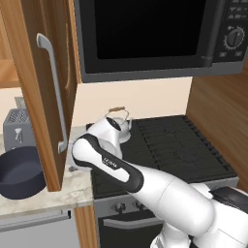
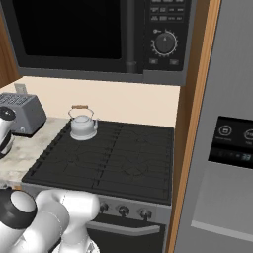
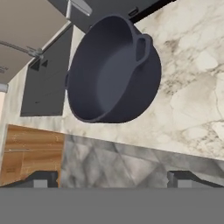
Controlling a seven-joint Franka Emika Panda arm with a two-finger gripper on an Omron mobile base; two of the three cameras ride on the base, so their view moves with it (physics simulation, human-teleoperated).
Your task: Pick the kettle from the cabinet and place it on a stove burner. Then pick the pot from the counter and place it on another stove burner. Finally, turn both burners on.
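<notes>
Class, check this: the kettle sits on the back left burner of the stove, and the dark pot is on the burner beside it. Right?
Not quite. The kettle is on the back left burner, but the pot is on the counter left of the stove, as the left base view shows.

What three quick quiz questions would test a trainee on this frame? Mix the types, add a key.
1. True or false: the kettle stands on a rear stove burner.
2. Where is the pot? A) on the counter B) in the cabinet C) on the stove
3. Fill in: in the hand view the gripper is ____, with nothing between its fingertips.

Key: 1 true; 2 A; 3 open.
</notes>
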